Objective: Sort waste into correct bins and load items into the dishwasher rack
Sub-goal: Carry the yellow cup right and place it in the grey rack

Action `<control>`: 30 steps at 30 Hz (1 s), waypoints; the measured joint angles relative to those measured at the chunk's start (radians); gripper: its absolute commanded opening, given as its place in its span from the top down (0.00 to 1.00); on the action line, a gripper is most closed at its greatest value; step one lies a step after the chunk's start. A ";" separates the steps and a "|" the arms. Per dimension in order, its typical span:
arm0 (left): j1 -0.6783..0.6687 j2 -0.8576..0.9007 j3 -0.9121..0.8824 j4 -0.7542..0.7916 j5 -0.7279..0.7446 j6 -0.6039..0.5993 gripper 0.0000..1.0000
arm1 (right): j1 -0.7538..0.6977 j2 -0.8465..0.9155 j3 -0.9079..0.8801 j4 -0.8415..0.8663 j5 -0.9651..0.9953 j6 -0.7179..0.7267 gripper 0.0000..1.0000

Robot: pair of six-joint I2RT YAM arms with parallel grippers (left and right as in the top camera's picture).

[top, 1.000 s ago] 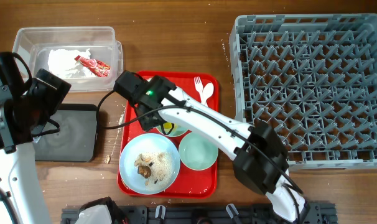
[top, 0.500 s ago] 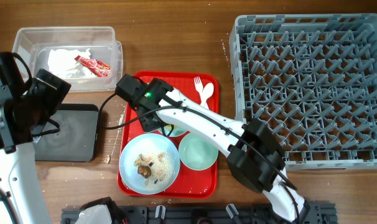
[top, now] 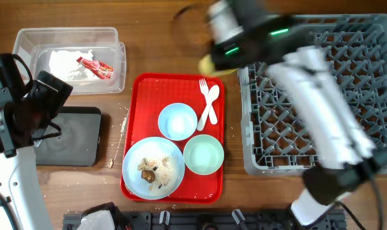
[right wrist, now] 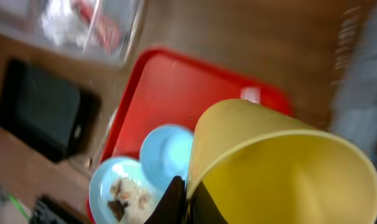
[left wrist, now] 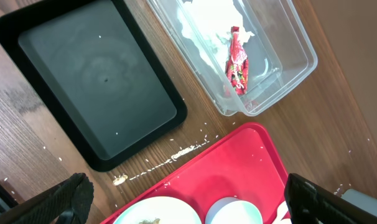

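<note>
My right gripper (top: 212, 61) is shut on the rim of the small yellow cup (right wrist: 282, 168) and holds it in the air by the left edge of the grey dishwasher rack (top: 321, 96); the view is blurred. The light blue bowl (top: 177, 121), pale green bowl (top: 203, 155), the plate (top: 154, 168) with rice and brown scraps, and the white fork and spoon (top: 208, 102) lie on the red tray (top: 142, 89). The clear tub (top: 27, 38) holds napkins (top: 69, 62) and the red wrapper (top: 94, 66). My left gripper (left wrist: 188, 193) is open and empty above the black tray (left wrist: 95, 81).
Rice grains are scattered on the wood between the black tray and the red tray (left wrist: 238, 168). The left arm's body (top: 15, 121) covers part of the table's left side. A black rail runs along the front edge (top: 200, 220).
The right arm has swung from the middle of the red tray up and to the right with the yellow cup, uncovering the light blue bowl. The left arm has not moved.
</note>
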State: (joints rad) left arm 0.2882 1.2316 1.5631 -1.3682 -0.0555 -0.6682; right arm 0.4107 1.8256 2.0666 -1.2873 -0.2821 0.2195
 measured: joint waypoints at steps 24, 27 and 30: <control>0.000 0.000 0.000 0.000 0.000 0.000 0.00 | -0.831 0.370 -0.311 -0.143 -0.926 -0.797 0.96; 0.000 0.000 0.000 0.000 0.000 0.000 0.00 | -0.831 0.396 -0.311 -0.140 -0.967 -0.801 0.91; 0.000 0.000 0.000 0.000 0.000 0.000 0.00 | -0.831 0.405 -0.311 -0.134 -0.967 -0.792 0.91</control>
State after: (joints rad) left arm 0.2882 1.2316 1.5631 -1.3685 -0.0555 -0.6682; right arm -0.4206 2.2307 1.7561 -1.4212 -1.2491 -0.5728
